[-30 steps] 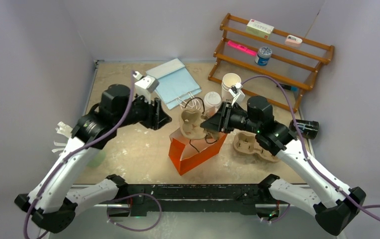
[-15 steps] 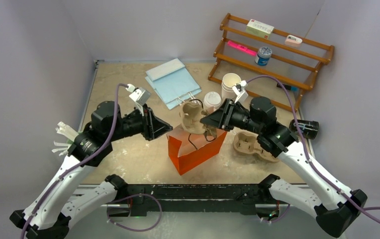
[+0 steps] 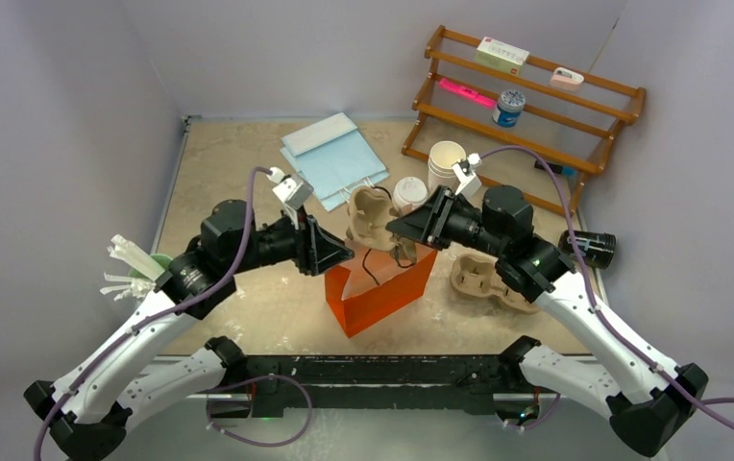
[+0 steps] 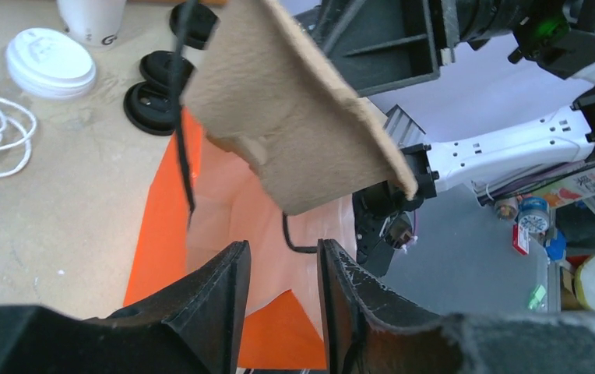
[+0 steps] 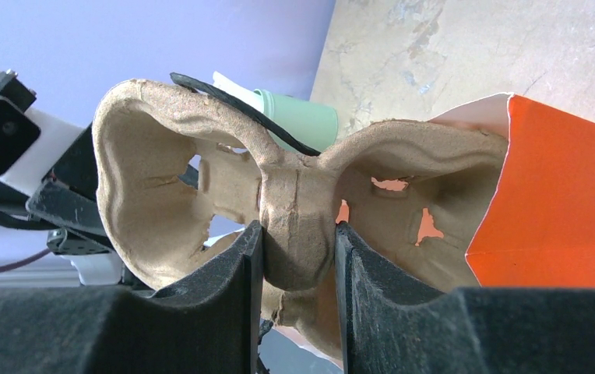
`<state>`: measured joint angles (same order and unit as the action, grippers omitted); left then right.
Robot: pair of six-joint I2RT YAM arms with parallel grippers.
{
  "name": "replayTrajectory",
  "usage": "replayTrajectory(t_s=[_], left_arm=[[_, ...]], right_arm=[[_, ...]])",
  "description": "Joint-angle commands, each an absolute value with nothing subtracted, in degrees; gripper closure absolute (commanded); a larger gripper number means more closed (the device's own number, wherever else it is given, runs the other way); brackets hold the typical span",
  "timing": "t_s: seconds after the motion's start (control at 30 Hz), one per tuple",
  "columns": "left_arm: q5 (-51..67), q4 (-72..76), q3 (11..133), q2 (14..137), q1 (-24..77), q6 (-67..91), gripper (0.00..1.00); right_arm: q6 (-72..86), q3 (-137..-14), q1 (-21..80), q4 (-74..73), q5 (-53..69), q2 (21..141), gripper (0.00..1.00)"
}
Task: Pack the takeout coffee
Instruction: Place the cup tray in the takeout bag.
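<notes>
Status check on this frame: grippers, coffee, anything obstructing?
Right gripper shut on pulp carrier, over orange bag. Left gripper at bag rim, grip unclear. Black lids on table, unpacked. Black cord lies across carrier.

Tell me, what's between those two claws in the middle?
The brown pulp carrier, clamped by the right gripper, hangs over the mouth of the orange bag, just ahead of the left gripper. The top view shows it best.
</notes>
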<state>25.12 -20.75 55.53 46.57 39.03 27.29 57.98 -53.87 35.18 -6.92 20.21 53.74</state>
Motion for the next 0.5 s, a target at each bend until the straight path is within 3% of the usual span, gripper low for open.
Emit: replayTrajectory(t_s=[0.0, 0.2, 0.47], left_arm=[[21.5, -15.1, 56.0, 48.4, 44.0, 24.4, 0.62], [10.2, -16.7, 57.9, 52.9, 53.8, 21.2, 0.64], [0.9, -18.3, 56.8, 52.9, 55.5, 22.0, 0.54]], right_arm=[[59.3, -53.5, 34.9, -4.5, 19.3, 54.1, 0.74], [59.7, -53.4, 34.9, -4.1, 19.5, 54.6, 0.74], [59.9, -53.5, 34.9, -4.0, 19.9, 54.3, 0.74]])
